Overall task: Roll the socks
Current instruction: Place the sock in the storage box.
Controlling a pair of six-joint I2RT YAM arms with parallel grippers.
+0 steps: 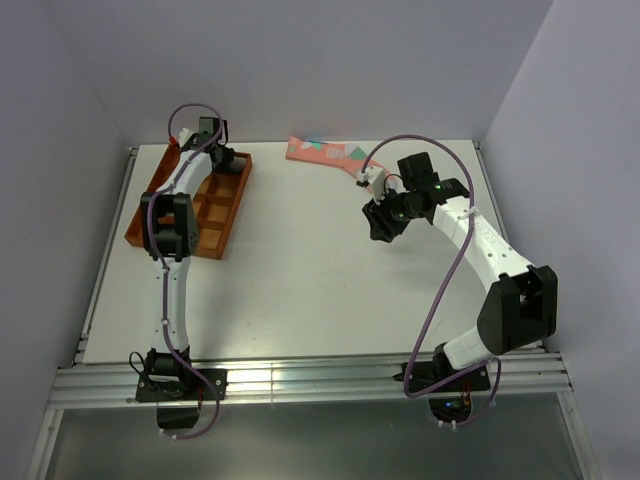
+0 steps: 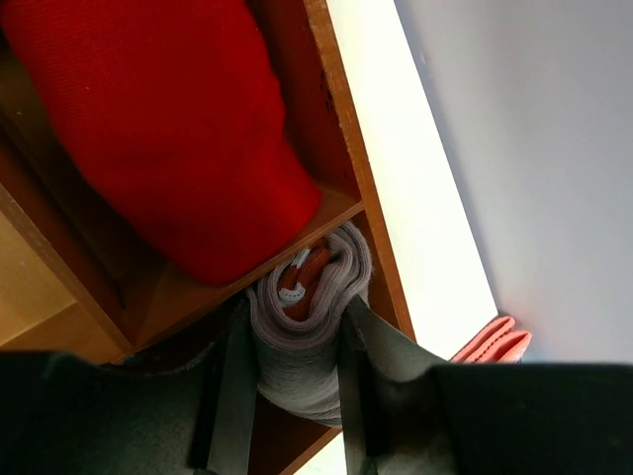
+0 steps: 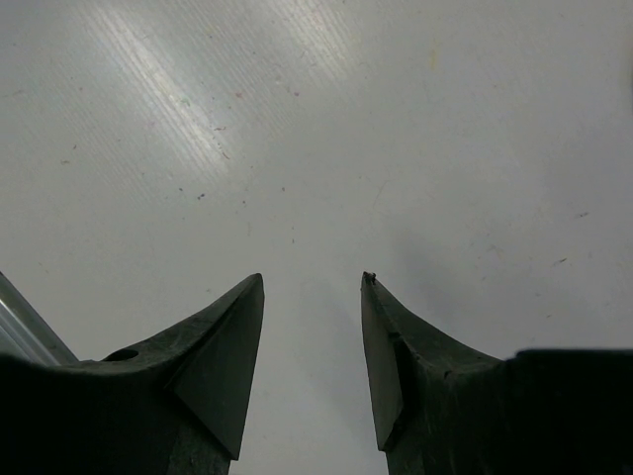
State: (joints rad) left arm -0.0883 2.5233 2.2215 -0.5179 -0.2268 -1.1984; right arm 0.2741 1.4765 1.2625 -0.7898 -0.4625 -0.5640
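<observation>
1. The left gripper [image 2: 295, 312] sat low in the wooden tray [image 2: 341, 129]. Its jaws were clenched on the two sides of the grey sock [image 2: 302, 341].
2. That sock was a tight roll standing in one tray compartment, its maroon-and-white cuff curled at the core. Squeezing it across the sides probably kept the roll from unwinding while it was seated there.
3. The red sock [image 2: 168, 119] filled the neighbouring compartment, with a wooden divider between it and the grey roll. It looked as though each sock was meant to have a cell of its own.
4. The pink sock [image 1: 322, 153] lay flat and unrolled on the table [image 1: 300, 290], well to the right of the tray and along the far edge. By my reading it was the one not yet rolled.
5. The right gripper [image 3: 313, 277] hung over bare table, far to the right of the tray and near the pink sock's end. Its jaws were spread and held nothing, likely so it could take that sock next.
</observation>
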